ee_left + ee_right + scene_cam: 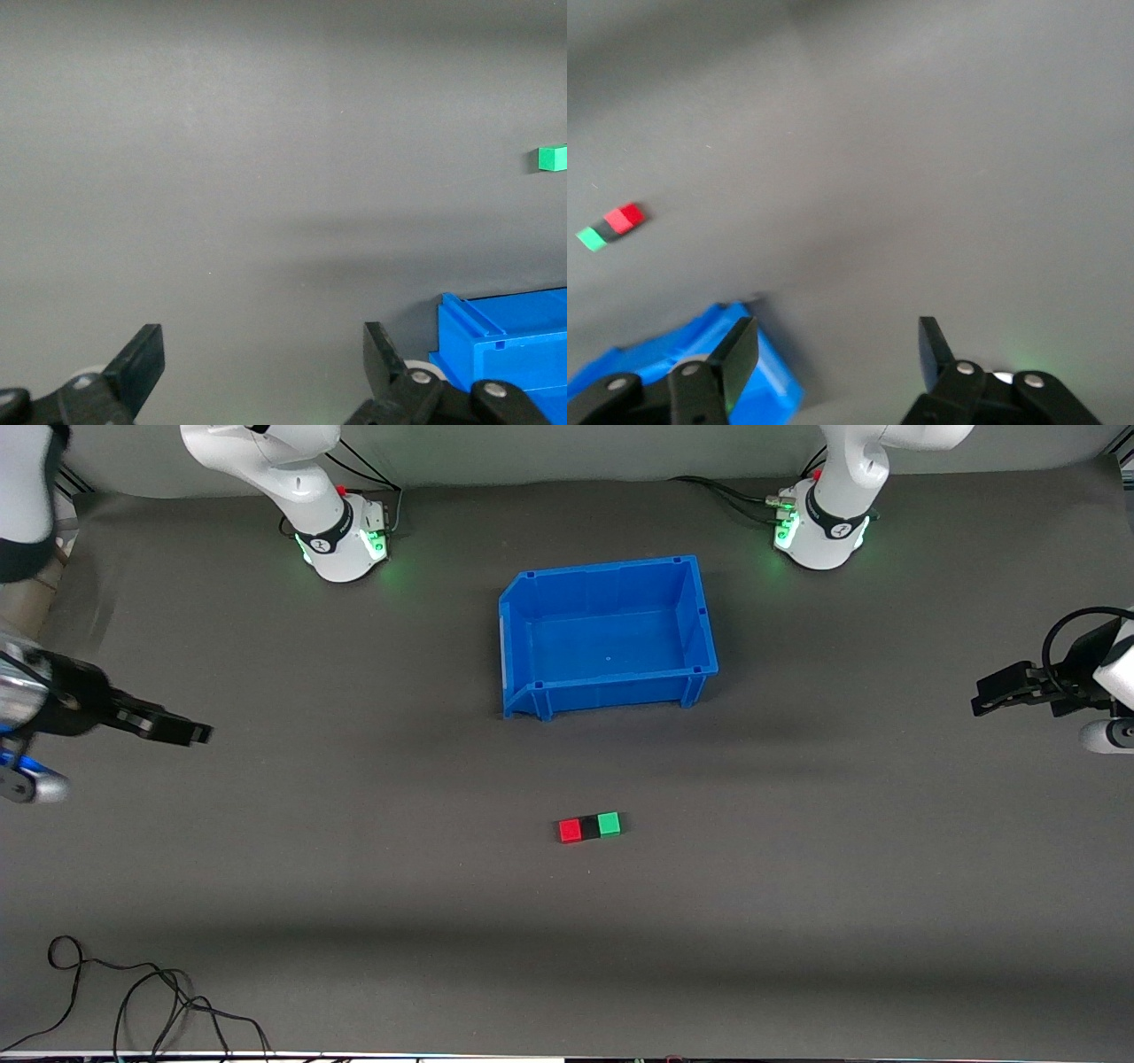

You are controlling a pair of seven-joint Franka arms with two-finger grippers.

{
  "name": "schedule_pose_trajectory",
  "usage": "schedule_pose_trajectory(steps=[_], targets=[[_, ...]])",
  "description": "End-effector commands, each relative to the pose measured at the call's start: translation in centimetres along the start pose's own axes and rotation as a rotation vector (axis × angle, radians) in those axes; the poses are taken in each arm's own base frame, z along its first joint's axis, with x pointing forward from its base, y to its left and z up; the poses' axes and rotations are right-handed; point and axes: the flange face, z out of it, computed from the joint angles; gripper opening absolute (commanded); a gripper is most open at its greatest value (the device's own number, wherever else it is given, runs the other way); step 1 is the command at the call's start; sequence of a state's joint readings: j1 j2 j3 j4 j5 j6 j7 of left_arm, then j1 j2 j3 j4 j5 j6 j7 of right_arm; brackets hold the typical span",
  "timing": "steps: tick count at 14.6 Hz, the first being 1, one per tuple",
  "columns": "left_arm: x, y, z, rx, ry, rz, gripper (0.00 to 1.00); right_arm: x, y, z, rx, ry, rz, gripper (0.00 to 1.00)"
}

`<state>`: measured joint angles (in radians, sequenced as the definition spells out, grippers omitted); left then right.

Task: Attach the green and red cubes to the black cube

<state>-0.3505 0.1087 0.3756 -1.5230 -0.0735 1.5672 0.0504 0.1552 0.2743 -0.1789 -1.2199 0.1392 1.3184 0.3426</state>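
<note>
On the table point(354, 886), nearer the front camera than the blue bin point(608, 636): red cube point(570, 831), black cube point(590, 827), green cube point(609, 824), touching in 1 row. Right hand point(197, 733) and left hand point(982, 693) hang wide open, empty, well apart from them.

1. The grey mat point(354, 886) covers the whole table.
2. A blue bin point(608, 636) sits on it between the two arm bases, well apart from either gripper.
3. The red cube point(570, 831), black cube point(591, 827) and green cube point(609, 824) lie in one touching row (black in the middle), nearer the front camera than the bin.
4. A loose black cable point(133, 1001) trails at the mat's near edge, toward the right arm's end.
</note>
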Motion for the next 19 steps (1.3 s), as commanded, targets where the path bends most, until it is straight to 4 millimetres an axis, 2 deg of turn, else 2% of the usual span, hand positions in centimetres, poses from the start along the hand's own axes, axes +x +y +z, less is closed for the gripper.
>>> schedule_pose_trajectory(steps=[1, 2, 5, 8, 11, 13, 16, 17, 19], targets=[[-0.6, 0.7, -0.1, 0.018, 0.011, 0.017, 1.0, -1.1, 1.3, -0.3, -0.099, 0.031, -0.15, 0.84], [-0.6, 1.6, 0.0, 0.01, 0.01, 0.037, 1.0, -1.0, 1.5, 0.3, -0.122, 0.028, -0.19, 0.84], [-1.0, 1.0, -0.7, -0.003, 0.025, 0.036, 1.0, -1.9, 2.5, 0.9, -0.099, 0.09, -0.215, 0.85], [-1.8, 1.5, -0.7, -0.001, 0.034, 0.04, 1.0, -3.2, 3.7, 2.0, -0.067, 0.154, -0.22, 0.86], [-3.6, 3.5, 0.5, 0.007, 0.052, 0.05, 1.0, -3.7, 3.8, 2.7, -0.055, 0.184, -0.226, 0.9], [-3.8, 4.1, 0.5, 0.036, 0.04, 0.064, 1.0, -3.7, 3.7, 2.7, -0.056, 0.182, -0.226, 0.93], [-4.0, 3.3, 0.0, 0.033, 0.03, 0.055, 1.0, -3.5, 4.7, 2.5, -0.055, 0.181, -0.209, 0.97], [-4.1, 3.2, 0.0, 0.033, 0.022, 0.053, 1.0, -3.1, 5.7, 2.2, -0.049, 0.186, -0.188, 0.97], [-4.1, 2.9, 0.0, 0.034, 0.014, 0.047, 1.0, -3.1, 5.5, 1.8, -0.047, 0.193, -0.191, 0.97]])
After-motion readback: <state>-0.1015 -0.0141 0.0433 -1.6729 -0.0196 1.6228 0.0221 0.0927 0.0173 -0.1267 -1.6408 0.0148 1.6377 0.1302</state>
